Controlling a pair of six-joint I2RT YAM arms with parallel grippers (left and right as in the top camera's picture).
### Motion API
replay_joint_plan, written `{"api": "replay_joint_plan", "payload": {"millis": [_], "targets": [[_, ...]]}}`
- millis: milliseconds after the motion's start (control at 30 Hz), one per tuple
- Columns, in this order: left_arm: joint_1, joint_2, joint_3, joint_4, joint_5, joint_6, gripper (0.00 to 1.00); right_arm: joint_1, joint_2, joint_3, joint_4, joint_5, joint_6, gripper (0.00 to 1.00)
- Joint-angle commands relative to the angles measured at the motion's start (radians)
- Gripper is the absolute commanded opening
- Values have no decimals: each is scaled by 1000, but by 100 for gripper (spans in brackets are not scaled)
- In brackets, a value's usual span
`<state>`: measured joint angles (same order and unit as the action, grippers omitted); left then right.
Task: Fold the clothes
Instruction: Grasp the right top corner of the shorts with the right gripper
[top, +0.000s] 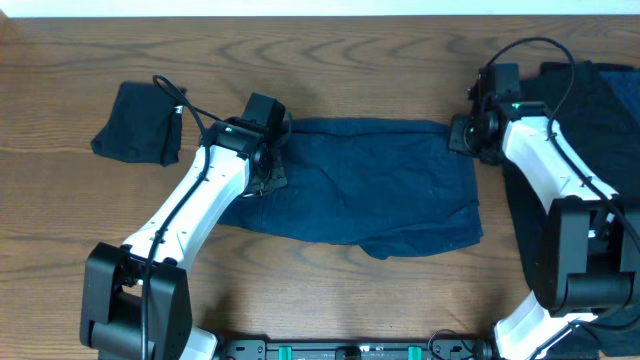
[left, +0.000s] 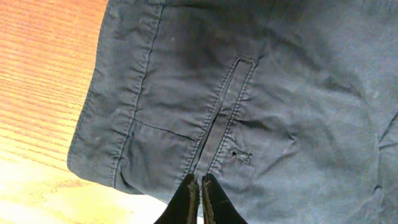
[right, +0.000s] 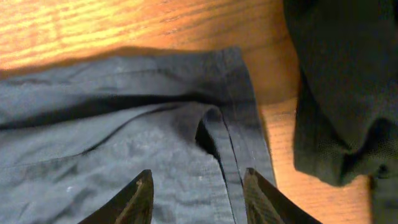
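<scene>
Mid-table (top: 330, 60), navy garment (top: 360, 180) spread; left gripper (left: 199, 179) closed at its pocket side, right gripper (right: 197, 174) parted above hem.

The middle garment (top: 370, 185) was a faded navy, with its seams stitched in the same blue. The left garment (top: 137, 135) was plain black, and so was the right garment (top: 600, 110). The counter (top: 330, 60) was warm brown wood with wavy, darker grain. The left arm (top: 200, 200) and right arm (top: 545, 150) were white with black joints. The left tool (left: 199, 202) and right tool (right: 198, 190) were black.
</scene>
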<state>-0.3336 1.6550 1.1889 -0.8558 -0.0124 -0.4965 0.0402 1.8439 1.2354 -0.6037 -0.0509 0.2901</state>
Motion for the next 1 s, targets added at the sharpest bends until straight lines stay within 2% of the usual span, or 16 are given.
{"api": "replay_joint_plan", "payload": {"millis": [0, 133, 400, 600, 667, 967], "targets": [[7, 0, -7, -2, -26, -2, 7, -9, 8, -48, 55, 16, 39, 45], [7, 5, -7, -2, -26, -2, 7, -9, 8, -85, 131, 16, 39, 43], [7, 6, -7, -2, -26, -2, 7, -8, 8, -96, 166, 8, 40, 44], [7, 6, -7, -2, -26, -2, 7, 2, 8, -140, 283, -28, 39, 55], [7, 6, -7, -2, -26, -1, 7, 2, 8, -140, 291, -29, 39, 55], [7, 6, -7, -2, -26, -1, 7, 3, 10, -141, 298, -28, 39, 52]]}}
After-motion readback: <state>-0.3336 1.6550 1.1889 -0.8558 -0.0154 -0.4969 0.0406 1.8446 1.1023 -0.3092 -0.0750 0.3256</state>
